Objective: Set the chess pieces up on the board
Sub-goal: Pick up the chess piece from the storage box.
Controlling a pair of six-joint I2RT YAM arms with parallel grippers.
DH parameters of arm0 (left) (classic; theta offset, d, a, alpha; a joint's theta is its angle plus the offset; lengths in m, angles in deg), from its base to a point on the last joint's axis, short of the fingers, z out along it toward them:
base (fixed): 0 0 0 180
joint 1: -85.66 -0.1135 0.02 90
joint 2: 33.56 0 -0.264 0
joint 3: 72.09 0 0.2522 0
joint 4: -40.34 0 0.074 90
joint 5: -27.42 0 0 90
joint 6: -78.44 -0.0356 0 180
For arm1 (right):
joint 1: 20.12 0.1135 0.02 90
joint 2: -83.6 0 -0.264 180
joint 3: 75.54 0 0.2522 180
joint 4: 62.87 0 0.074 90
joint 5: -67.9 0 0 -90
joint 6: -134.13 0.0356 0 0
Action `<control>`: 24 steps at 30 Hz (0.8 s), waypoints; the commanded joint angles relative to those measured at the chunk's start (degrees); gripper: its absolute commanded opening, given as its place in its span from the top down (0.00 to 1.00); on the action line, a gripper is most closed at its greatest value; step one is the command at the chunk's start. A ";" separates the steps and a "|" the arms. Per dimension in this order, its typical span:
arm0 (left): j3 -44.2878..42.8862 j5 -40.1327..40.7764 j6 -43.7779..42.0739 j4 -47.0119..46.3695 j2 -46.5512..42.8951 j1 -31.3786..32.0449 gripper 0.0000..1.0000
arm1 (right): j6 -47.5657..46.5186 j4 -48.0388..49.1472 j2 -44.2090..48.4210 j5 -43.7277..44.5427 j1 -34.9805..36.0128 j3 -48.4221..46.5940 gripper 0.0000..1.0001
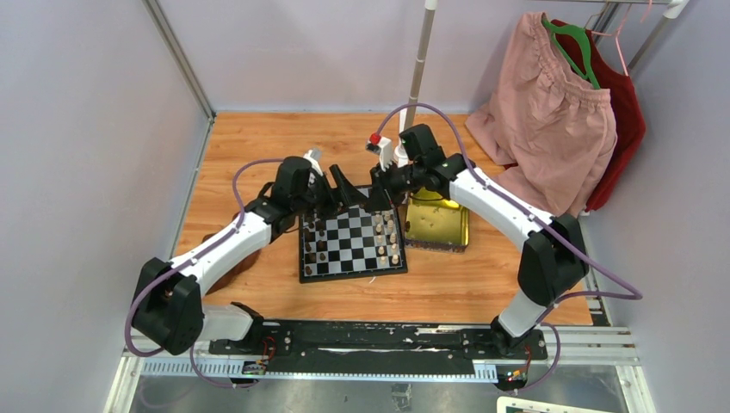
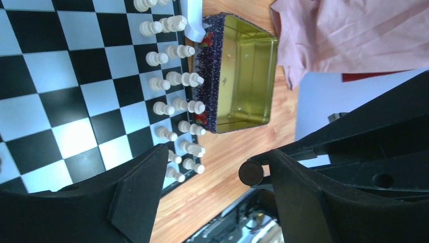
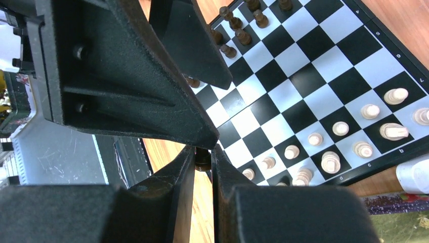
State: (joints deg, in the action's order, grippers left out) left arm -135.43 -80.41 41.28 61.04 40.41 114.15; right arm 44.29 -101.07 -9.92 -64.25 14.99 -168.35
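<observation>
Right gripper (image 3: 203,151) pinches one dark chess piece (image 3: 203,161) between nearly closed jaws at the board's far edge. Left gripper (image 2: 217,157) hangs just beside it, jaws spread wide and empty. Board (image 1: 353,245) lies mid-table (image 1: 258,146). Cream pieces (image 2: 174,78) line its right edge in two rows, dark pieces (image 3: 243,37) its left. Gold tin (image 2: 253,76) sits against the right edge.

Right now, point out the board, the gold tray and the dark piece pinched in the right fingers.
board (image 1: 349,241): top view, bare middle square.
gold tray (image 2: 248,76): left wrist view, bare inner floor.
dark piece (image 3: 202,159): right wrist view, its visible end.
</observation>
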 commanded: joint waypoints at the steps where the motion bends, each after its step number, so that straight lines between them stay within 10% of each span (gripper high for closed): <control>1: 2.87 -4.92 8.77 -8.47 -1.20 -1.07 0.23 | 3.68 5.79 -1.51 -3.06 1.66 -1.83 1.00; 24: 8.53 -9.10 20.33 -17.74 -2.56 -1.95 0.57 | 7.14 13.16 -6.33 -3.47 1.97 -1.51 1.00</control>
State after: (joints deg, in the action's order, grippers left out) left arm -127.84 -83.60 59.58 48.36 39.91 111.18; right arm 50.15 -92.90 -14.62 -66.20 15.06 -168.39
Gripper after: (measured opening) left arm 0.461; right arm 0.189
